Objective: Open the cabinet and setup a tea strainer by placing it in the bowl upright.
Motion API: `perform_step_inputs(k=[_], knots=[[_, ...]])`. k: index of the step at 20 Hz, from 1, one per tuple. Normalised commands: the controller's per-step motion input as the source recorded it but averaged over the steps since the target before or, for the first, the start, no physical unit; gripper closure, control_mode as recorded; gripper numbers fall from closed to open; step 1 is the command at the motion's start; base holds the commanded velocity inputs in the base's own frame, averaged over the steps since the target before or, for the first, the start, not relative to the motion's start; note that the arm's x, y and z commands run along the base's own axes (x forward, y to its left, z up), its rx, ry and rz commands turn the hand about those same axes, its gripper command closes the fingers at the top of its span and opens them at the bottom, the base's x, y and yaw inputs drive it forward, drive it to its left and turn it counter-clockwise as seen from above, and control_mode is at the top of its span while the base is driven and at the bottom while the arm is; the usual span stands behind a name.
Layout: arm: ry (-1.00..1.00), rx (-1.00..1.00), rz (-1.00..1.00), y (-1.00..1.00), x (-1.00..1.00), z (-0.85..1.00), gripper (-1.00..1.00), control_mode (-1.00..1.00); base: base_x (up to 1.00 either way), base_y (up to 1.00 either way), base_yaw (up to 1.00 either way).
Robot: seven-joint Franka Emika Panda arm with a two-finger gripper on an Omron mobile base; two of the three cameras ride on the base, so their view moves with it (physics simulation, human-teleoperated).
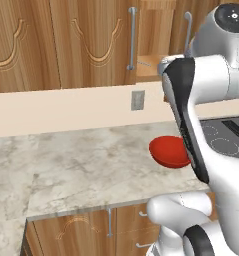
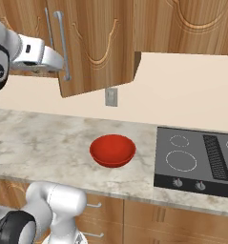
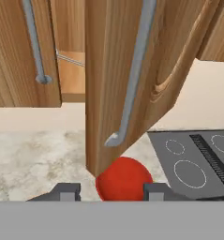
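**Cabinet door ajar, bowl waiting**

The brown wood-grain wall cabinet (image 3: 113,79) fills the upper frame, its right door swung partly open. The glossy red bowl (image 2: 112,150) sits mid-frame on the marble bench (image 2: 44,138). The hand (image 3: 111,192) is released, grasping nothing.

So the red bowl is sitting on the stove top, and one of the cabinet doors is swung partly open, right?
Not quite. The red bowl sits on the marble counter, to the left of the stove top and clear of it, as the right base view shows. The rest holds: one cabinet door is swung partly open.
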Motion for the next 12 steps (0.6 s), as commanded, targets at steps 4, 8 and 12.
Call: perform_step_inputs(k=[4,8,12], knots=[[0.23,-0.30,-0.12,0.78,0.06,0.08,-1.00,-1.00,0.00,0.00,0.00],[0.26,-0.25,-0.04,0.22,0.30,-0.13,-1.00,-1.00,0.00,0.00,0.00],[0.33,-0.39,-0.06,0.00,0.62,-0.25,-1.00,-1.00,0.00,0.00,0.00]])
